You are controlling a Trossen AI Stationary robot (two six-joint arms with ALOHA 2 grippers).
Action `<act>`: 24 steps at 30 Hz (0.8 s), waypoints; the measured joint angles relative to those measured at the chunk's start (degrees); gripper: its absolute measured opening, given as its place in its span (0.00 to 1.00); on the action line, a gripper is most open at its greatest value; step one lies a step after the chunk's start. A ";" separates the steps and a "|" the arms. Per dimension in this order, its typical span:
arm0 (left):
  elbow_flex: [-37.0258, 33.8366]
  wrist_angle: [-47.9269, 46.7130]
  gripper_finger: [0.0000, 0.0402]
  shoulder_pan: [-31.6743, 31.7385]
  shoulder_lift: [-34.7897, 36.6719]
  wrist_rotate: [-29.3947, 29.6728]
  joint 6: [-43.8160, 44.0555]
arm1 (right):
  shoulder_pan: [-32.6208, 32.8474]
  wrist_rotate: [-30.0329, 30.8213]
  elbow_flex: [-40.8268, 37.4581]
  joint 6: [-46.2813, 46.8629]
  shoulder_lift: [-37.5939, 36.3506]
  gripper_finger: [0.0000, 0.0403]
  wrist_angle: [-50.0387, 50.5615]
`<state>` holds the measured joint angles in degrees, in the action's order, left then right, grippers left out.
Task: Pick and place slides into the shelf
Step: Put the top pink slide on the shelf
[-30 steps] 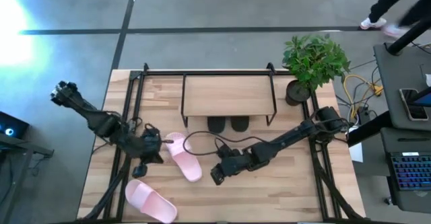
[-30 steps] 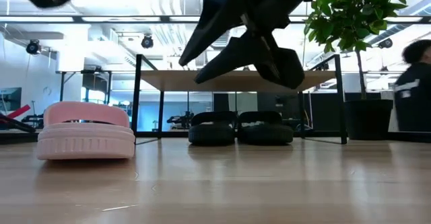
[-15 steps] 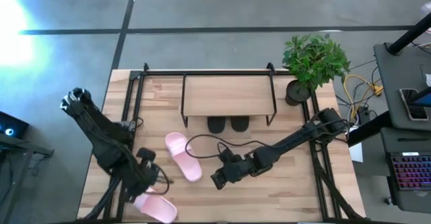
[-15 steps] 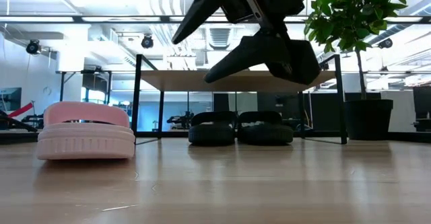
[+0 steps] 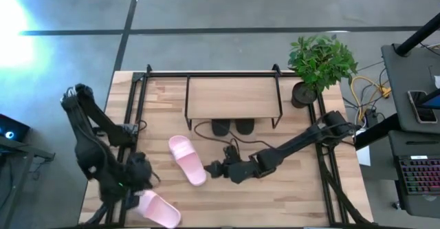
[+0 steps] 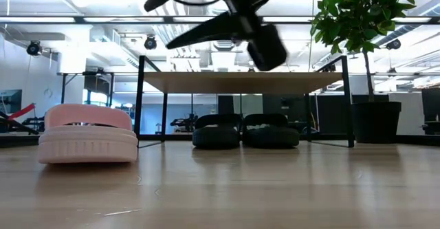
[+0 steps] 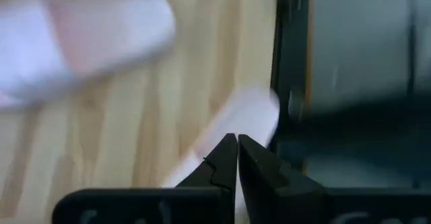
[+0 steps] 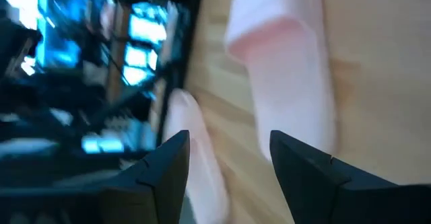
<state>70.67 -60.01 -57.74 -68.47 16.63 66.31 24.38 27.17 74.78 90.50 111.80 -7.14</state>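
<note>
One pink slide point(image 5: 187, 159) lies sole down mid-table, also seen in the low view point(image 6: 88, 134) and the right wrist view point(image 8: 283, 69). A second pink slide point(image 5: 158, 208) lies at the near left. Two black slides point(image 5: 232, 127) stand side by side under the shelf point(image 5: 234, 98), also seen in the low view point(image 6: 244, 131). My right gripper point(image 5: 213, 168) hangs open above the table, just right of the middle pink slide's near end. My left gripper point(image 5: 137, 179) is shut, above the far end of the near pink slide point(image 7: 242, 120).
A potted plant point(image 5: 320, 64) stands at the far right corner beside the shelf. A black cable point(image 5: 206, 141) loops above the table between the shelf and my right gripper. Black frame rails point(image 5: 134, 119) run along the table's left and right sides. Bare wood point(image 5: 289, 194) lies at the near right.
My right gripper has opened wider, turned, and gone toward the table's left, up to the middle pink slide. My left gripper, still shut, has drawn away from that slide toward the table's near left, over the other pink slide. No slide has moved.
</note>
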 joint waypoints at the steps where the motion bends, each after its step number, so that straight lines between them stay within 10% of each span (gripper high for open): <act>1: -0.11 0.00 0.00 -0.68 1.45 4.17 2.45 | -0.02 0.57 0.00 0.71 0.58 0.49 -1.66; 7: -1.87 0.02 0.00 -3.61 8.48 18.31 8.57 | 0.20 1.26 2.05 7.01 5.96 0.49 -6.65; 24: -8.69 1.07 0.00 -4.92 14.90 29.00 0.34 | -6.92 1.41 33.96 21.37 28.45 0.49 4.99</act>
<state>61.98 -58.94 -62.66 -53.58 45.63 66.65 17.47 28.59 108.74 111.87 140.24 -2.14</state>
